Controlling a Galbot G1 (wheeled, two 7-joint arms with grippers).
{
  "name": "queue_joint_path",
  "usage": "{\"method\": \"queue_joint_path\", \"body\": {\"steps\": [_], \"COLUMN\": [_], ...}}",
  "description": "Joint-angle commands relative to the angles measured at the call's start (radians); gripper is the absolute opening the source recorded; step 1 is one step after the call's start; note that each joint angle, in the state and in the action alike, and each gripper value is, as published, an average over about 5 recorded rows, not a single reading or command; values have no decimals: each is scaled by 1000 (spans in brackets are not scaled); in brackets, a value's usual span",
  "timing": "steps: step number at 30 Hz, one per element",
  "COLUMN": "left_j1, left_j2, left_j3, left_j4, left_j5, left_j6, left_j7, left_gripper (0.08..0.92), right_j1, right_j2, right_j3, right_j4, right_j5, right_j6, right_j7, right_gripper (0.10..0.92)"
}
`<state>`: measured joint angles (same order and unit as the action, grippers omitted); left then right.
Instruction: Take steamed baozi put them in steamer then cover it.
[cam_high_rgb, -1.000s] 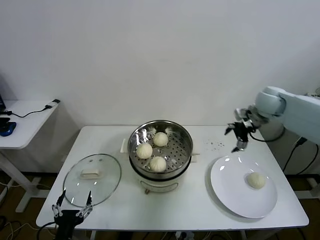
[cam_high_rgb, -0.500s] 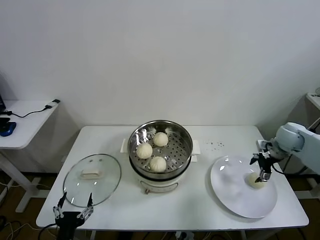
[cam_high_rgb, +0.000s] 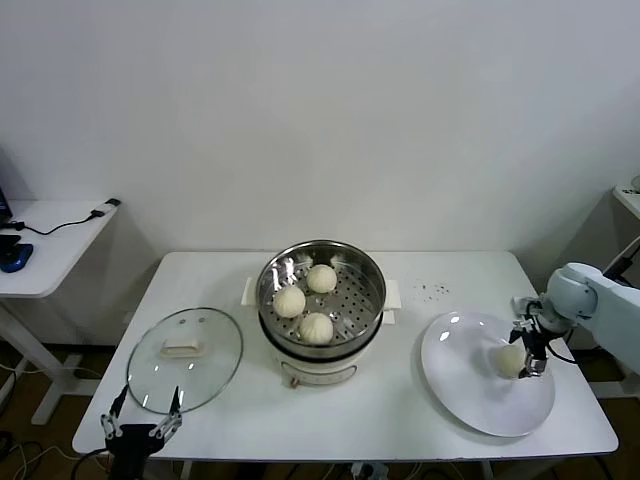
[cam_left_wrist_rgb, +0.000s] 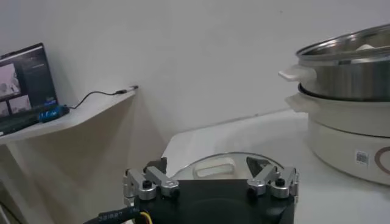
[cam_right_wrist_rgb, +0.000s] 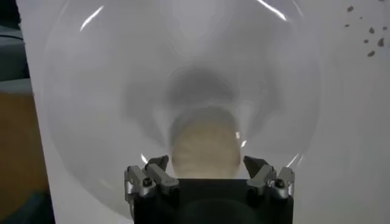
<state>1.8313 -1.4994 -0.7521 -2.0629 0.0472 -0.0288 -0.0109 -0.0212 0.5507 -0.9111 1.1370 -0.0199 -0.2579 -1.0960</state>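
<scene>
So the shiny round stainless-steel steamer (cam_high_rgb: 321, 300) on its white electric base sits mid-table, and three of the small cream-white dough buns (cam_high_rgb: 316, 327) are already on the perforated tray inside, one toward the back and two nearer the front. The fourth cream-white bun (cam_high_rgb: 511, 358) is on the flat round white plate (cam_high_rgb: 470, 395) over on the robot's right side of the white table (cam_high_rgb: 400, 420), well apart from the steamer.

The right gripper (cam_high_rgb: 530, 352) is down on that plate with its black fingers spread wide, one on each side of the last bun. In the right wrist view the bun (cam_right_wrist_rgb: 204, 149) sits right between the two fingertips (cam_right_wrist_rgb: 155, 173) with a bit of daylight either side, so it's straddled but not squeezed. Nothing blocks it there, only the plate's shallow rim (cam_right_wrist_rgb: 73, 79) around it and a scatter of small dark specks (cam_high_rgb: 432, 291) on the table between plate and steamer.

The round clear glass lid (cam_high_rgb: 185, 358) with the metal rim and white rectangular handle lies flat on the table on the robot's left, just beside the steamer but not touching it. The left gripper (cam_high_rgb: 140, 425) hangs at the near table edge right in front of the lid, fingers apart, holding nothing. Its wrist view shows the lid (cam_left_wrist_rgb: 228, 165) just past the fingers and the steamer (cam_left_wrist_rgb: 350, 73) farther off.

Off the table to the left there's a small white side desk (cam_high_rgb: 45, 250) with a black cable and a blue thing on it.
</scene>
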Motion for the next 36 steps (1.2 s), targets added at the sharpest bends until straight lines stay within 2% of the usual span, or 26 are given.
{"method": "queue_joint_path", "body": {"steps": [1,9,13,18,22,29,36], "left_j1": [-2,-2,0,0,0,-3,-7], "left_j2": [-2,-1,2,6,10,12,16], "left_j3": [-1,-3,-3,-1,5,24,43], "left_j4": [2,1,1,2,0,-2,1], "left_j5": [1,0,-2,-8,-12,-18,-31], "left_j6": [2,2,1,-2,-3,-9,-16], "left_j7": [0,0,0,0,1,2,5], "left_gripper": [823,823,823,823,823,823,823], "right_j1": [-39,-19,22,216,478,850,949], "right_j2": [34,28,16,20,86,331,585], "right_j3": [30,16,-16,-148,-343,-615,-697], "right_j4": [-44,-32,-13,10,-4,-75,-101], "right_j5": [-37,1,39,160,313,619,883], "right_j6": [-1,-6,-11,-34,-50,-69,-122], "right_j7": [-5,-13,-16,-11,-8,9,56], "right_gripper": [812,616,554,535,535,538,540]}}
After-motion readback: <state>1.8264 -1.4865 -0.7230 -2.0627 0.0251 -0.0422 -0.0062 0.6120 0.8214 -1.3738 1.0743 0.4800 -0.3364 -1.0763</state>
